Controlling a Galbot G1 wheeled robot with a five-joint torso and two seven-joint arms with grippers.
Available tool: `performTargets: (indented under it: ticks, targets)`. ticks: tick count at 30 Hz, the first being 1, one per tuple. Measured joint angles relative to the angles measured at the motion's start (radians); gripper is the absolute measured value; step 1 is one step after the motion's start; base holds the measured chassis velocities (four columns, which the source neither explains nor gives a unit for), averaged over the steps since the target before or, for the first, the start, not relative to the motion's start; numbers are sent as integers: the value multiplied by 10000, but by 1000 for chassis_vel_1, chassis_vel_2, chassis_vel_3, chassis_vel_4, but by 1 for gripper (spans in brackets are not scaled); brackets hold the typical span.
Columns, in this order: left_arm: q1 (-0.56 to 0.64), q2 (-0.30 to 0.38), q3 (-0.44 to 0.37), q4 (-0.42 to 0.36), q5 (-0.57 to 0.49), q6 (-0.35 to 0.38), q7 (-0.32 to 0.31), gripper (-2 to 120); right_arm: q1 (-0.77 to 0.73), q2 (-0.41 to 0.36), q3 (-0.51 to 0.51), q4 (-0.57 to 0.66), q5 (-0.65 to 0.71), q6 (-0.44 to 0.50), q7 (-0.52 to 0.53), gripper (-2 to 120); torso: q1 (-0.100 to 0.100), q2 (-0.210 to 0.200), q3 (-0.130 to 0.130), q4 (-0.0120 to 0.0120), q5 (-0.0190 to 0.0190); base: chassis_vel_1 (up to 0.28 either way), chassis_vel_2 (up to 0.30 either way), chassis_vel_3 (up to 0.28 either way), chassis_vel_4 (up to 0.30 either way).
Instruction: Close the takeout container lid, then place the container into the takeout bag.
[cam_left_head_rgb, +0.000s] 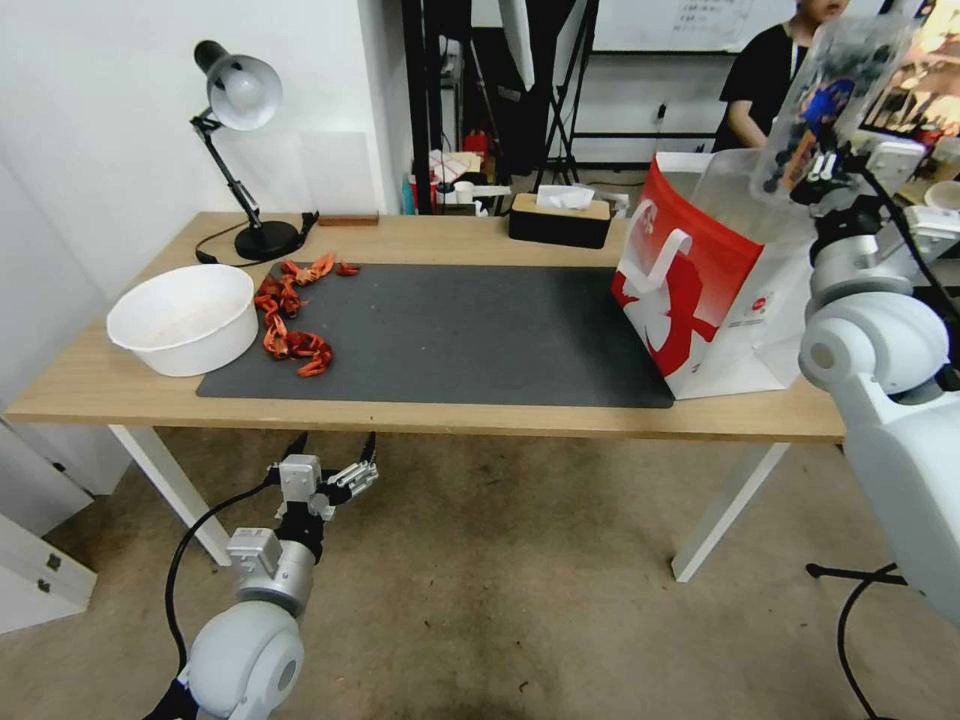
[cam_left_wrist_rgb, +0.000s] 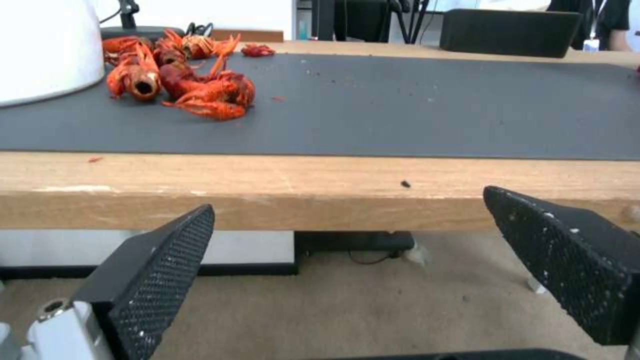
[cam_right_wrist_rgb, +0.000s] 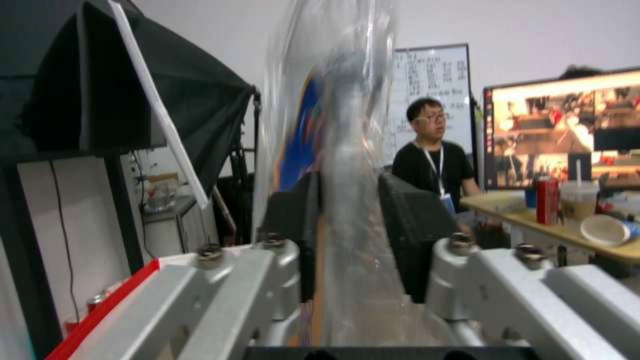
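**Clamshell held high over the bag mouth**

The right claw (cam_left_head_rgb: 822, 165) is pinched on the small clear plastic clamshell takeout container (cam_left_head_rgb: 835, 90) with dark blueberries inside; its two dark pads press the clear plastic from either side, as the right wrist view shows (cam_right_wrist_rgb: 347, 235); the box stands on edge in that grip, its long axis running up and away from the claw, with the clear lid (cam_left_head_rgb: 825, 105) lying flat against the berry tray, so it looks closed, though whether it has latched cannot be told; directly below and slightly toward the robot's left stands the large red-and-white paper takeout bag (cam_left_head_rgb: 700, 290) with its white handle, upright at the right end of the wooden table (cam_left_head_rgb: 500, 415), its mouth open upward; container and bag are apart, the box hanging above the rear of the bag's opening; I judge that the coming move turns on this vertical line, the box needing to go down, narrow edge first, into the mouth without catching the rim.

The left claw (cam_left_head_rgb: 333, 450) is spread wide and holds nothing, its two black pads (cam_left_wrist_rgb: 160, 270) well apart; it waits below the table's front edge, far across from the bag; the right arm is plainly the nearer one.
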Motion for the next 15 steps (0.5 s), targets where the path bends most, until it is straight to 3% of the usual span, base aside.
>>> performTargets:
  ticks: [7, 15]
  targets:
    - [-23, -97, -21, -44, -23, 51, -93, 100, 51, -15, -41, -46, -41, -88, -7, 49, 0, 0, 0, 1, 0, 0, 0, 0, 0]
    - [51, -241, -80, -126, -5, 3, -26, 100, -702, -199, -11, 725, -237, 813, -793, 78, 2, 0, 0, 1, -2, 0, 0, 0, 0]
